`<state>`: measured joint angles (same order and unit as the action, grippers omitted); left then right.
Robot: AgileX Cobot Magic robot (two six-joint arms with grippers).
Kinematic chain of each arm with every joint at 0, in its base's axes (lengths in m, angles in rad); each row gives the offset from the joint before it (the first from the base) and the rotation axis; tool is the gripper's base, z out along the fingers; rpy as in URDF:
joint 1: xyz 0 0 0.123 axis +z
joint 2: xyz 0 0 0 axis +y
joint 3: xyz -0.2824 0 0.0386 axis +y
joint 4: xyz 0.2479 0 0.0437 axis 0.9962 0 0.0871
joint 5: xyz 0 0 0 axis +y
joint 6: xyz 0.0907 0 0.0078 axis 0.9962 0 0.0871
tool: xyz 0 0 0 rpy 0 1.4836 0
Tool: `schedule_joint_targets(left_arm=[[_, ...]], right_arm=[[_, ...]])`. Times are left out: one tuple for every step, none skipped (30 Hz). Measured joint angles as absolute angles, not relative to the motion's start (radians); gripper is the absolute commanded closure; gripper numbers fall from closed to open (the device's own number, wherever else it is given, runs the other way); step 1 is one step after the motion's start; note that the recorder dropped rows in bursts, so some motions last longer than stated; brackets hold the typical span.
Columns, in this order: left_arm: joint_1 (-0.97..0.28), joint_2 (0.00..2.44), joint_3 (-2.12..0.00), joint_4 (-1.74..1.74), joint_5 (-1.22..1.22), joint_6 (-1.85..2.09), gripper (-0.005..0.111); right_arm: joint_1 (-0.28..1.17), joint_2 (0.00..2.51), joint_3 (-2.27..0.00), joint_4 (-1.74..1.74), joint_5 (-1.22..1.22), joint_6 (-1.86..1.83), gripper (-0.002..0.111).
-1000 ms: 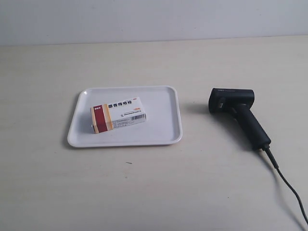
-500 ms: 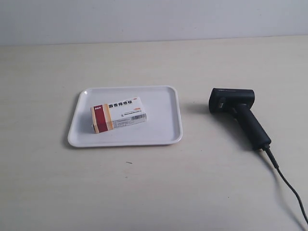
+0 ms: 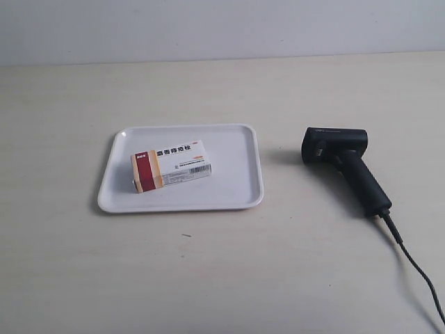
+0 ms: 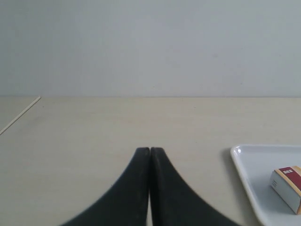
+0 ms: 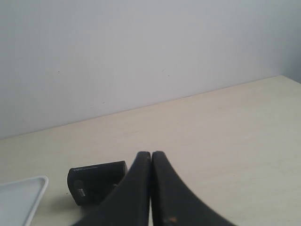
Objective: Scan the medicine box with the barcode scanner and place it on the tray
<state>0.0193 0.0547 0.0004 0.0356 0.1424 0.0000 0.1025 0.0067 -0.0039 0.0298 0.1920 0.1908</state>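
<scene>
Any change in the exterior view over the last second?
No visible change. The small white carton with the red and tan band lies on the flat white plastic tray, and the black pistol-shaped scanner lies on the table beside it. Nothing was gripped or released.

A pale beige table (image 3: pixel 208 278) meets a plain grey wall (image 3: pixel 208 28).

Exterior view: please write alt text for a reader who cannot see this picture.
A white medicine box with a red and tan band lies inside a white tray on a pale table. A black barcode scanner lies on the table beside the tray, apart from it, its cable trailing away. No robot arm shows.
</scene>
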Motion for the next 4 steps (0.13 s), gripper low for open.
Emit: schedule_joint_targets(left_arm=[[0.019,0.055,0.0,0.036,0.142,0.0,0.104],[0.019,0.055,0.0,0.036,0.142,0.0,0.104],[0.019,0.055,0.0,0.036,0.142,0.0,0.104],[0.019,0.055,0.0,0.036,0.142,0.0,0.104]], right_arm=[[0.103,0.007,-0.004,0.03,0.192,0.191,0.108],[0.103,0.007,-0.004,0.03,0.192,0.191,0.108],[0.103,0.007,-0.004,0.03,0.192,0.191,0.108],[0.103,0.007,-0.004,0.03,0.192,0.191,0.108]])
